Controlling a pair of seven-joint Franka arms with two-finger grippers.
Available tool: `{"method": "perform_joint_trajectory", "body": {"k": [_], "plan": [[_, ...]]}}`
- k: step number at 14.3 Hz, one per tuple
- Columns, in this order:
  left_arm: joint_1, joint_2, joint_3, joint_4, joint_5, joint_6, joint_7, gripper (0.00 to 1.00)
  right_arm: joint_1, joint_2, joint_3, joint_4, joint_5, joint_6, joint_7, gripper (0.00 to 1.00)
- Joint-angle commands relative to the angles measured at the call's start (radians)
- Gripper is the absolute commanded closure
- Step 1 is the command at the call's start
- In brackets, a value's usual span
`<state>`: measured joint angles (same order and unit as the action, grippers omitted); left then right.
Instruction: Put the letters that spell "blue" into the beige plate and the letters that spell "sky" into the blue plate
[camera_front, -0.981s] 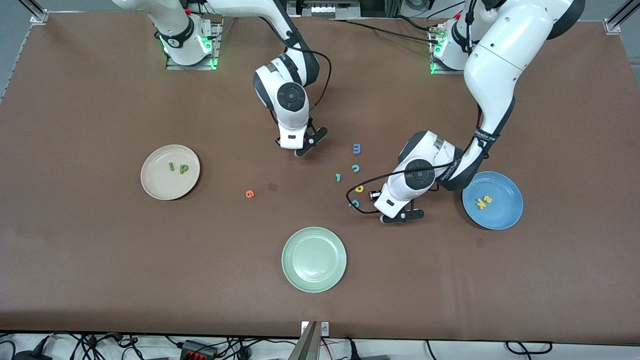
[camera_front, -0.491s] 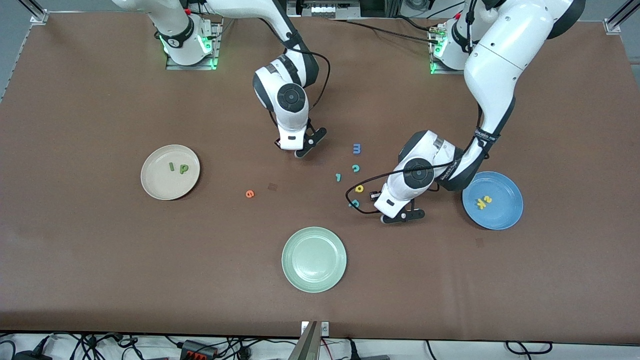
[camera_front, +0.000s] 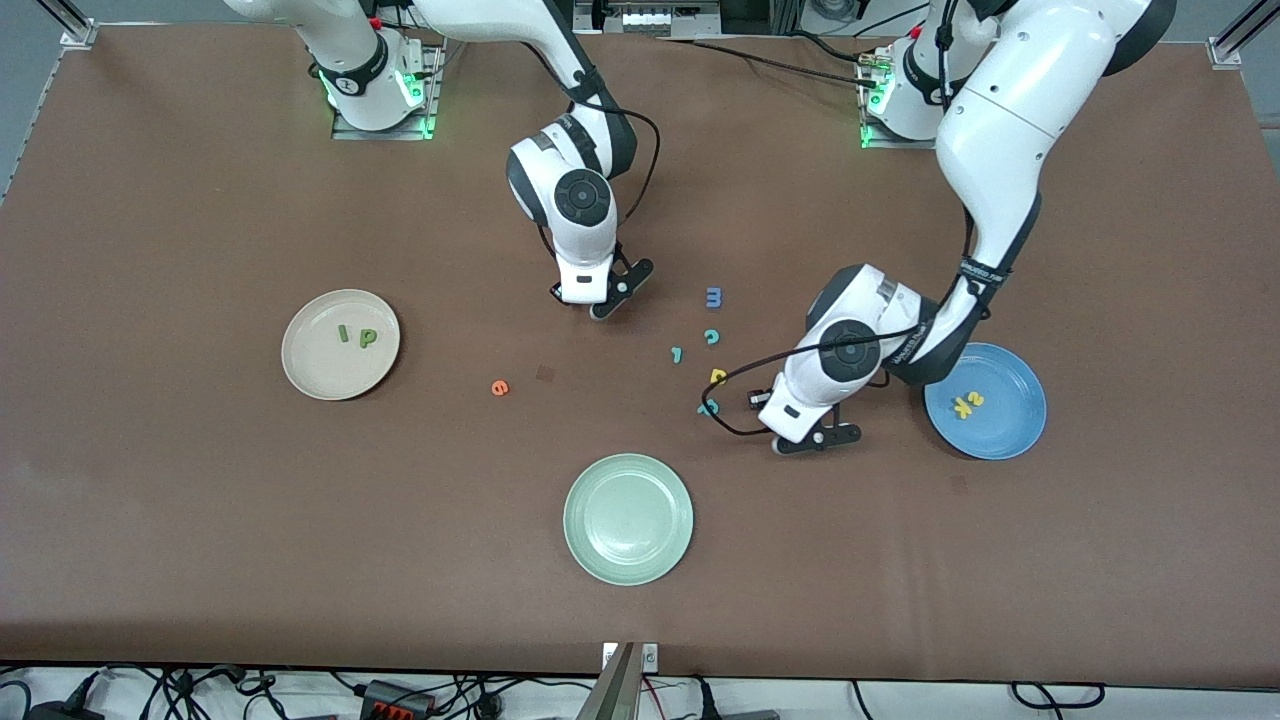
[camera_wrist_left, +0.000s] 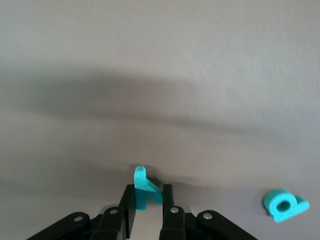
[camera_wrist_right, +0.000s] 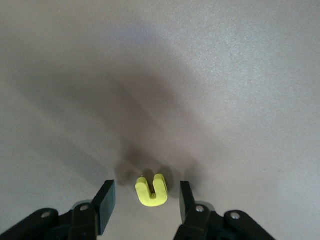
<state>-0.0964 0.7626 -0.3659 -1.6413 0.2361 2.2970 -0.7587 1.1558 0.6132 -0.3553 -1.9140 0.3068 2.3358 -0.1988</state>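
Near the blue plate (camera_front: 985, 401), I see left jaws (camera_wrist_left: 148, 200) pinching the teal y (camera_wrist_left: 144, 186); right jaws (camera_wrist_right: 145, 199) spread around the yellow u (camera_wrist_right: 150, 190).

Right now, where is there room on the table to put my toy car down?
Bare table lies between the beige plate and the pale green plate, with only the orange e nearby. It is crowded where loose letters sit between the two pincers.

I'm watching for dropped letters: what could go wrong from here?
The left hand pinches the teal y at its fingertips only, so it might slip out before reaching the blue plate. The right hand stands open around the tiny yellow u; closing could twist or tip it rather than grip it.
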Motion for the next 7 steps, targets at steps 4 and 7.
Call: {"method": "perform_joint_trajectory", "body": {"k": [4, 7], "plan": [[0.134, -0.121, 0.002, -0.008, 0.028, -0.138, 0.215, 0.84, 0.002, 0.006, -0.005, -0.003, -0.011, 0.007, -0.016, 0.53], [0.236, -0.157, 0.004, -0.014, 0.041, -0.217, 0.427, 0.83, 0.001, 0.007, -0.005, -0.003, -0.011, 0.007, -0.03, 0.58]]}}
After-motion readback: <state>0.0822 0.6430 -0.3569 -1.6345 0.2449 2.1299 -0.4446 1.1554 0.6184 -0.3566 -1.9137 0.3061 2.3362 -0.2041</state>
